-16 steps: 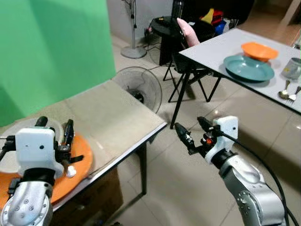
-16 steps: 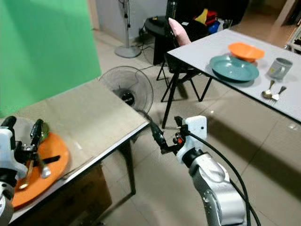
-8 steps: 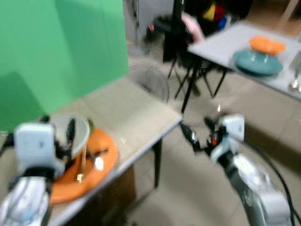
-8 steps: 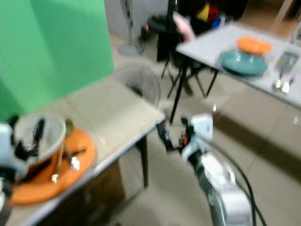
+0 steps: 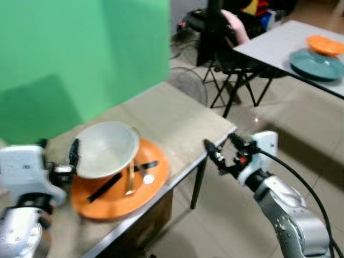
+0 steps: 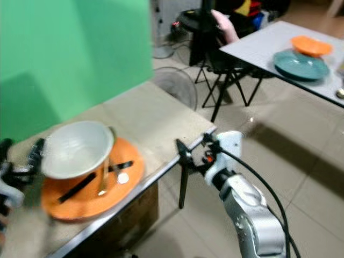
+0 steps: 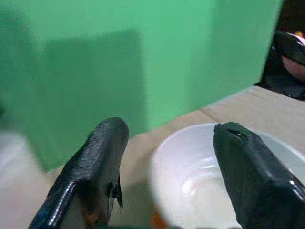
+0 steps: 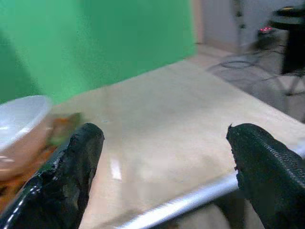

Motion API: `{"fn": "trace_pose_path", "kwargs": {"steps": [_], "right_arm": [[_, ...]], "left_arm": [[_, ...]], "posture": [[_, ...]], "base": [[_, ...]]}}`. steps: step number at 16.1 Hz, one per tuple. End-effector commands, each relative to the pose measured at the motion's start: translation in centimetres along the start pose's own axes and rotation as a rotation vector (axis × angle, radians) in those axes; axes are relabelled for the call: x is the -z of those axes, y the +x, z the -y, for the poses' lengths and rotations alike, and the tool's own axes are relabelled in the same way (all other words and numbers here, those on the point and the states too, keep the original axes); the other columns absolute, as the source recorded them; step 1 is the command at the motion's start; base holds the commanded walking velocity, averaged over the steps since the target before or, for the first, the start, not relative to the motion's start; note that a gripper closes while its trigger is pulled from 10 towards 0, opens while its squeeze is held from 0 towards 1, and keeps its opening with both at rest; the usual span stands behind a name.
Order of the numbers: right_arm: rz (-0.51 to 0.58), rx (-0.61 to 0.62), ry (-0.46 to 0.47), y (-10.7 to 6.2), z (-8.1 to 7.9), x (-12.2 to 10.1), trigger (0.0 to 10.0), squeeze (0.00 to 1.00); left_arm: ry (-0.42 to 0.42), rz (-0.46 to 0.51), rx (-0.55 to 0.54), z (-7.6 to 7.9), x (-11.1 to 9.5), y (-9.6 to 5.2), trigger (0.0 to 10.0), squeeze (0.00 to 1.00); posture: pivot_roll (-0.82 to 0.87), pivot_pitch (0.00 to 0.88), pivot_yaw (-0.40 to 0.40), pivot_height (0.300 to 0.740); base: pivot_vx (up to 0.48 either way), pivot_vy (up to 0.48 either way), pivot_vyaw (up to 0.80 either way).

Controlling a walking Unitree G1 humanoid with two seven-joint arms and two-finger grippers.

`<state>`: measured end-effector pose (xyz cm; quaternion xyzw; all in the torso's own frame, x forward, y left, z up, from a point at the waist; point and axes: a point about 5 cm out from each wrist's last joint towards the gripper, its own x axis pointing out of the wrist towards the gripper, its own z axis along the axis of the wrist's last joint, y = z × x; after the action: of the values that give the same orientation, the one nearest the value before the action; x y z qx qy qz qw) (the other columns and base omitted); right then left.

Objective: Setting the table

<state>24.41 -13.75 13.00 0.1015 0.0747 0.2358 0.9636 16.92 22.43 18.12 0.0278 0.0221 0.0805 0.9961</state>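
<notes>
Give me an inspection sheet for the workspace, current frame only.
Surface: beige table, bare at its right end.
Job's things: white bowl on orange plate; gold spoon and silver utensil lying on the plate.
Clutter: nothing seen on this table.
Grippers: left tool open beside the bowl; right tool open, off the table's edge.
Cables: black cable along the right arm.
Surroundings: green screen; floor fan; far table with teal plate and orange bowl.
</notes>
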Motion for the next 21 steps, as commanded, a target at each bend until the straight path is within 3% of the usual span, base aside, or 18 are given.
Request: {"fn": "trace_pose_path", "kwargs": {"steps": [1,3,5,7,8,11,16,18,19,21], "right_arm": [[0.015,-0.019,-0.008,0.0,0.3,-0.8,10.0,1.0],[0.007,-0.075,-0.023,-0.1,0.2,-1.0,10.0,1.0],[0.002,-0.13,-0.028,-0.2,0.0,-1.2,10.0,1.0],[0.0,-0.165,-0.026,-0.1,-0.2,-1.5,10.0,1.0],[0.004,-0.17,-0.024,-0.1,-0.2,-1.6,10.0,1.0],[0.002,-0.175,-0.026,-0.4,-0.3,-1.8,10.0,1.0],[-0.055,-0.293,-0.019,-1.1,-1.1,-1.6,10.0,1.0],[-0.066,-0.31,-0.035,-1.3,-0.9,-1.8,10.0,1.0],[-0.066,-0.309,-0.04,-1.3,-0.8,-1.9,10.0,1.0],[-0.071,-0.304,-0.05,-1.5,-0.5,-2.1,10.0,1.0]], "left_arm": [[-0.022,-0.04,0.007,-0.3,0.4,0.2,10.0,1.0],[-0.062,-0.104,0.005,-0.9,0.9,0.3,10.0,1.0],[-0.176,-0.158,0.015,-1.2,1.4,0.2,10.0,1.0],[-0.32,-0.203,0.114,-0.7,2.3,0.1,10.0,1.0],[-0.393,-0.186,0.14,-0.5,2.3,0.2,10.0,0.01],[-0.485,-0.312,0.034,-1.8,3.9,0.3,10.0,0.0],[-0.661,-0.327,0.038,-1.5,4.1,0.2,10.0,0.0],[-0.655,-0.35,0.026,-1.7,4.0,0.2,9.7,0.0],[-0.64,-0.344,0.028,-1.8,3.8,0.2,10.0,0.0],[-0.562,-0.365,0.047,-2.0,3.3,-0.3,10.0,0.0]], "posture": [[0.03,0.026,0.007,0.74],[0.02,0.035,0.008,0.74],[0.02,0.039,0.009,0.74],[0.01,0.044,0.012,0.74],[0.01,0.047,0.015,0.74],[-0.01,0.051,0.028,0.74],[-0.01,0.05,0.037,0.74],[-0.01,0.049,0.039,0.74],[-0.01,0.052,0.037,0.74],[-0.01,0.057,0.034,0.74]], "base": [[0.0,0.0,0.0],[0.0,0.0,0.0],[0.0,0.0,0.0],[0.0,0.0,0.0],[0.0,0.0,0.0],[0.0,0.0,0.0],[0.0,0.0,0.0],[0.0,0.0,0.0],[0.0,0.0,0.0],[0.0,0.0,0.0]]}}
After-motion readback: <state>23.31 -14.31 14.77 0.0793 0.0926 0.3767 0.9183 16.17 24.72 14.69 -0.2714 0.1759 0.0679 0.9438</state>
